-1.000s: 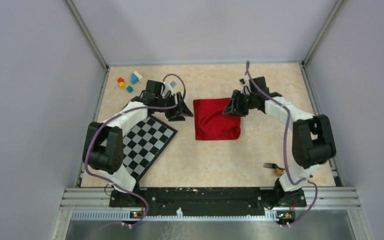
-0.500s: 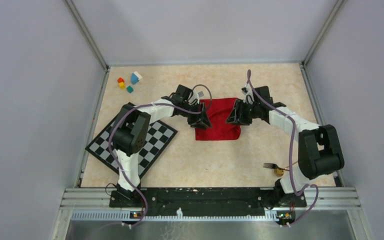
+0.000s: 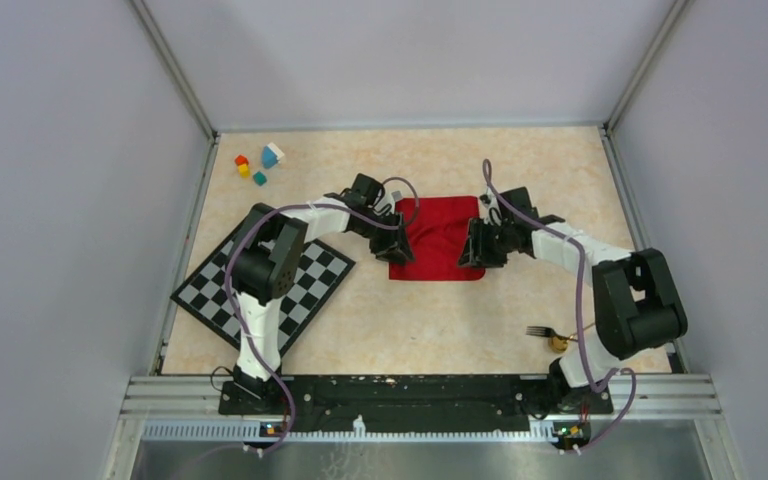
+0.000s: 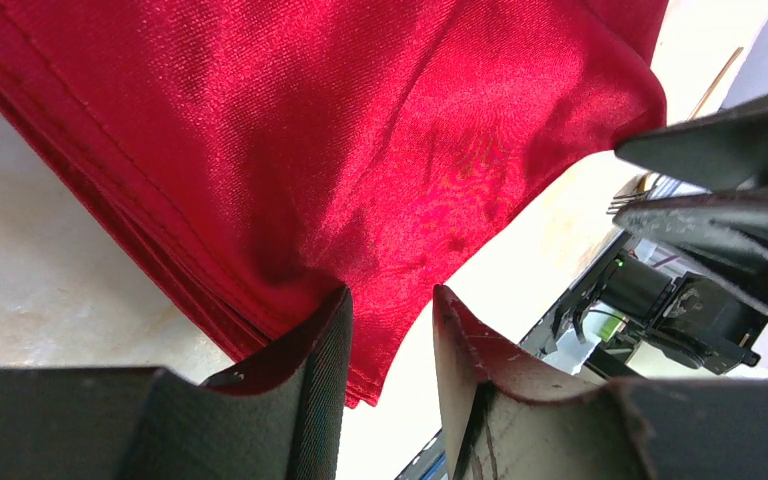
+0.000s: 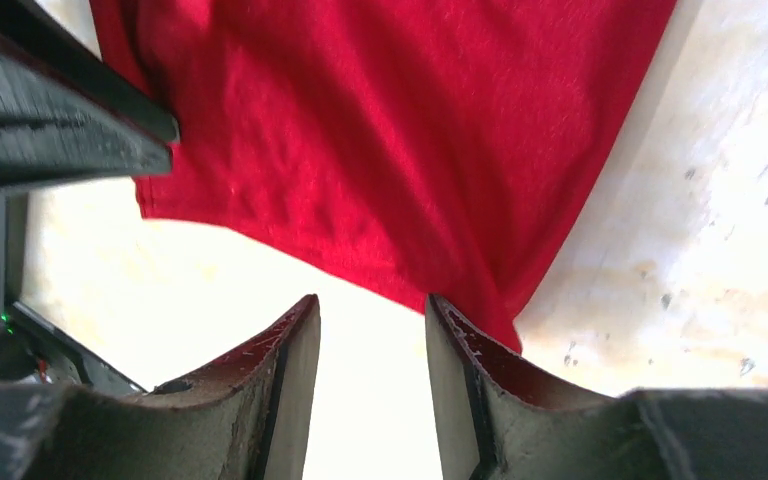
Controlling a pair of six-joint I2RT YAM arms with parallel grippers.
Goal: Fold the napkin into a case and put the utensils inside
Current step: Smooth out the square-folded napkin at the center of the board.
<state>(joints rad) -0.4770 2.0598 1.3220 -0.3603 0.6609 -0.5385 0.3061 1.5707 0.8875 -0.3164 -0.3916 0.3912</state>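
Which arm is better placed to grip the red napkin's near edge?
Left. The bright red cloth napkin reaches between the fingers of the left claw; the right claw frames mostly bare table.

A robotics lab cell: plain grey walls, aluminium rail, checkerboard mat

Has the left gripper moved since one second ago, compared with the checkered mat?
Yes. The left gripper moved right, away from the checkered mat, and now sits at the napkin's near-left corner.
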